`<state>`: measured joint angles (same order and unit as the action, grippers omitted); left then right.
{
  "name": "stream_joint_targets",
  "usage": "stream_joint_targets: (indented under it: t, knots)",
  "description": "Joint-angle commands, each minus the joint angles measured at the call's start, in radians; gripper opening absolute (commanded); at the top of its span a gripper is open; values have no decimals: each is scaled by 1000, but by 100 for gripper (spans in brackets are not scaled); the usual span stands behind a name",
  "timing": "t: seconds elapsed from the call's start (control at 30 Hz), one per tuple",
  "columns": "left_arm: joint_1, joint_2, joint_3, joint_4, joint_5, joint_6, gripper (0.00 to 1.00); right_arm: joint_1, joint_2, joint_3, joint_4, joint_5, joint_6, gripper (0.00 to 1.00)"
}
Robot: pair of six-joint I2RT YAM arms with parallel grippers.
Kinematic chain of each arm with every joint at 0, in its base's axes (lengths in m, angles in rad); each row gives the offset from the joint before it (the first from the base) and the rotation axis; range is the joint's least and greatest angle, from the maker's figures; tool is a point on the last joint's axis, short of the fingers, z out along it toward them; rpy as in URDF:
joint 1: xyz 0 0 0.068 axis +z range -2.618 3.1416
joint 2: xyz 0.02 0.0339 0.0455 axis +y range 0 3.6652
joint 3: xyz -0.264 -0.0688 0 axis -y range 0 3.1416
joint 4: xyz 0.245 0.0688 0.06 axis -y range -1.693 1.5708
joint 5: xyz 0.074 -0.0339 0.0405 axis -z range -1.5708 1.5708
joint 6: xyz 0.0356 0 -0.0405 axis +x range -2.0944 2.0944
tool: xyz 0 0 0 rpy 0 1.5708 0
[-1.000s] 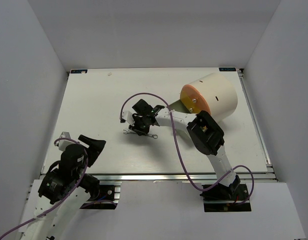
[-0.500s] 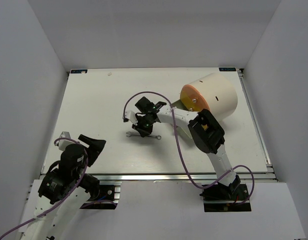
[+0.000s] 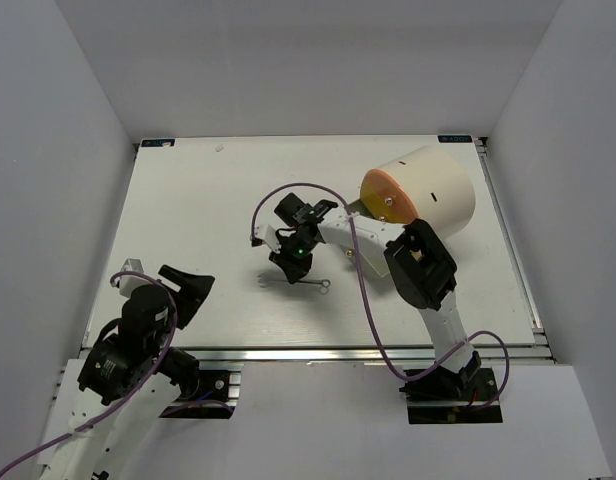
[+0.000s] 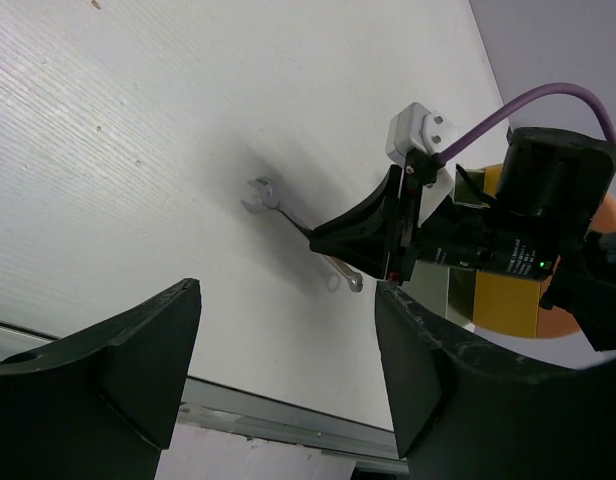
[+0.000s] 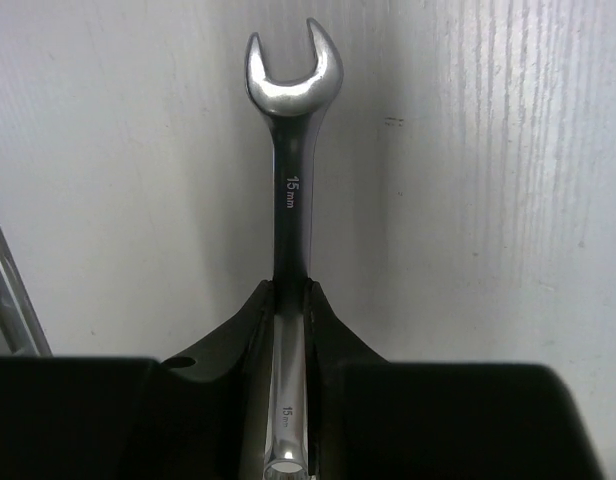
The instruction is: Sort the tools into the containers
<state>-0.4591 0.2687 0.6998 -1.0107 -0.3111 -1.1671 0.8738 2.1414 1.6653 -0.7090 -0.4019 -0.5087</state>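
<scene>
- The small silver metal wrench [image 5: 291, 190] sat between the fingers of the right gripper [image 5: 290, 290], which were clenched on its flat shank about midway along. Its open end pointed to 12 o'clock in the right wrist view.
- From above, the wrench [image 3: 295, 284] was over the white table [image 3: 188, 200], at about 8 o'clock from the large cream-white cylinder drum [image 3: 433, 185], well apart from it. Whether it had left the surface I could not tell.
- The left gripper [image 4: 286, 290] stood released and empty near the table's 7 o'clock corner, well apart from the wrench.
- The wrench looked stiff, solid and heavy for its size, and not fragile.
- Polished steel is slippery, and a thin flat shank can pivot between two pads, so either end might droop.
- The hold seemed well placed: the mid-shank is near the balance point and gives parallel faces, while the rounded ends would be poorer places to grip.
- Carrying it level and slowly toward the drum's orange round face [image 3: 388, 200] seemed the safer course.
</scene>
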Motion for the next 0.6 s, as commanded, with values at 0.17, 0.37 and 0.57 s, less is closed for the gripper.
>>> stream_joint_targets:
  t: [0.17,0.37,0.57]
  knots:
    - [5,18,-14,37,17,11,79,4,-115,10,-17,-32,19,0]
    - [5,26,-20,55,23,18,79,-4,-166,19,-18,-23,24,0]
    - [5,49,-29,90,33,33,79,-21,-258,-2,-26,-3,18,0]
